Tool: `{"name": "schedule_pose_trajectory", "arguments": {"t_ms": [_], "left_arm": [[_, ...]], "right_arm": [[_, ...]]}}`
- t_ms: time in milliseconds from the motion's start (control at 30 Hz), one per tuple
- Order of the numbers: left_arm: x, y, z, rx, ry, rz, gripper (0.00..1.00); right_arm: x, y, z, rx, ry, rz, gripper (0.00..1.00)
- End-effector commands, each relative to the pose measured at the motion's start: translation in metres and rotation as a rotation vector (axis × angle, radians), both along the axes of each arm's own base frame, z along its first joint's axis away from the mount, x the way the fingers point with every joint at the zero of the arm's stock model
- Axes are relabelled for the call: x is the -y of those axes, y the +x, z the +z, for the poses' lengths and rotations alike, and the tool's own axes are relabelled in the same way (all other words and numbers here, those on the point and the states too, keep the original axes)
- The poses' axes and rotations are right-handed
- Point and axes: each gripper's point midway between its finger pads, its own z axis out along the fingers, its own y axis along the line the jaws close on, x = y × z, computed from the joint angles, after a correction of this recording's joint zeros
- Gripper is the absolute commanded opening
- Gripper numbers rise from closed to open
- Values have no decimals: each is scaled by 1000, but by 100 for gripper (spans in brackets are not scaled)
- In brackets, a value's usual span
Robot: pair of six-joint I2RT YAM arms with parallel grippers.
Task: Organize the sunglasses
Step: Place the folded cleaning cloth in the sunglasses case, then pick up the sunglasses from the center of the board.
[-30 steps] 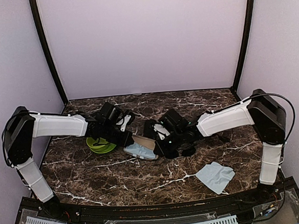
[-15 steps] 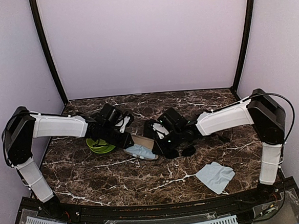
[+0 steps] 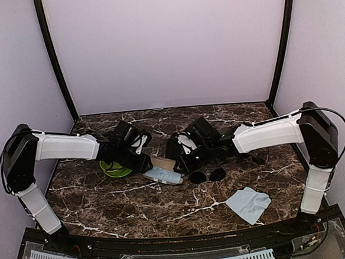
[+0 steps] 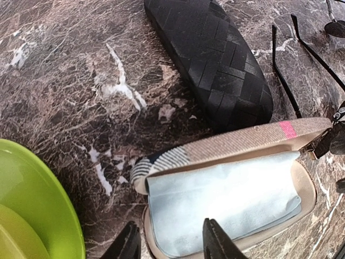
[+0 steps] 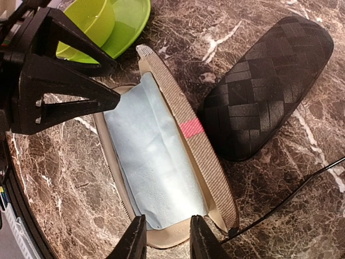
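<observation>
One pair of sunglasses [image 3: 208, 175] with dark round lenses lies on the marble just right of the open striped case [image 3: 163, 170]. Its thin temple arms show in the left wrist view [image 4: 283, 73], and one shows in the right wrist view [image 5: 294, 197]. A second pair is not in view. The striped case [image 4: 237, 141] holds a light blue cloth [image 4: 226, 197], also seen in the right wrist view [image 5: 156, 156]. My left gripper [image 4: 171, 244] is open and empty over the case's left end. My right gripper [image 5: 167, 243] is open and empty over its right end.
A closed black woven case [image 4: 215, 59] lies behind the striped one, also in the right wrist view [image 5: 269, 86]. Green bowls [image 3: 115, 168] stand under the left arm. A loose light blue cloth [image 3: 249, 204] lies at the front right.
My right gripper has risen a little, off the sunglasses, which now lie uncovered on the table. The left arm has hardly moved.
</observation>
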Motion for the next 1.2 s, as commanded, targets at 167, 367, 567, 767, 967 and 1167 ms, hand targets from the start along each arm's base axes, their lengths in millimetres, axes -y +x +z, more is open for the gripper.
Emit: {"name": "schedule_pose_trajectory", "arguments": {"t_ms": [167, 367, 567, 767, 967, 1167], "left_arm": [[-4, -21, -1, 11, 23, -9, 37], [-3, -34, -7, 3, 46, -18, 34], [-3, -41, -6, 16, 69, -15, 35], [-6, -32, 5, 68, 96, 4, 40], [-8, -17, 27, 147, 110, 36, 44], [-12, -14, 40, 185, 90, 65, 52]], "right_arm": [[0, -5, 6, 6, 35, 0, 29], [4, -5, 12, 18, 29, -12, 29], [14, 1, 23, 55, 12, -50, 29], [60, 18, 20, 76, -67, -166, 31], [119, 43, 12, 59, -154, -298, 36], [154, 58, -8, 12, -231, -356, 46]]}}
